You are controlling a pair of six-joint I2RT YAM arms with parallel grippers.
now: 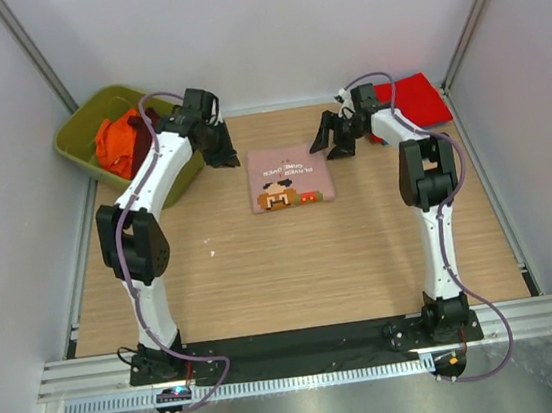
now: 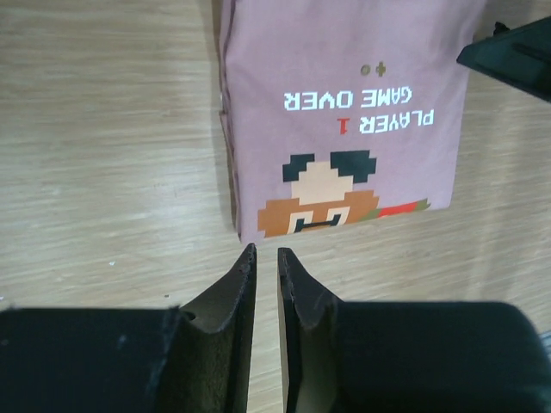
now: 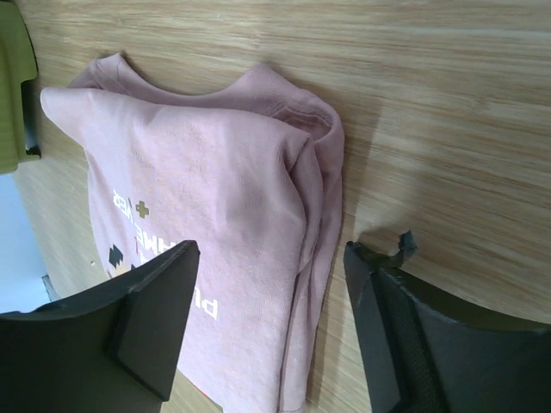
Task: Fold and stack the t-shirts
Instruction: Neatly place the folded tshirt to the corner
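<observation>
The dusty-pink t-shirt lies folded into a flat rectangle on the wooden table, centre-far, with its pixel cartoon face and "PLAYER 1 GAME OVER" print facing up. The red t-shirt sits folded flat at the far right corner. An orange t-shirt lies crumpled in the green bin, far left.

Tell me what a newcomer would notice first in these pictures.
The folded dusty-pink t-shirt, with its pixel figure and the words PLAYER 1 GAME OVER, lies in the middle of the table. The left gripper, jaws barely apart, and the right gripper, jaws wide, hang at its far corners, holding nothing. A green bin with an orange t-shirt stands at the far left, a folded red t-shirt at the far right.
</observation>
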